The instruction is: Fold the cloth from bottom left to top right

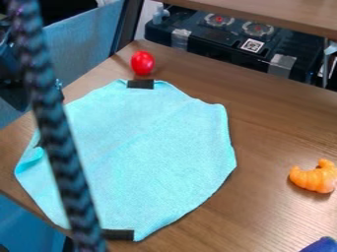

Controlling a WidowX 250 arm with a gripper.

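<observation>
At the upper left edge, what looks like my dark gripper (pixel 13 88) is partly cut off by the frame and partly behind a braided cable. It is left of the cloth and apart from it. The light turquoise cloth (pixel 158 152) lies spread mostly flat on the table, with rounded, uneven edges. Its left edge has a small turned-up fold near the cable. One black strip (pixel 140 84) is at the cloth's top edge and another black strip (pixel 118 235) at its bottom edge. The cable hides a slanting band of the cloth's left part.
The dark braided cable (pixel 59 142) crosses the left side from top to bottom. A red egg-shaped object (pixel 142 63) stands just above the cloth. An orange curved toy (pixel 315 177) lies at the right, and a blue object (pixel 320 245) at the bottom right. The wooden table (pixel 276 123) has black equipment behind it.
</observation>
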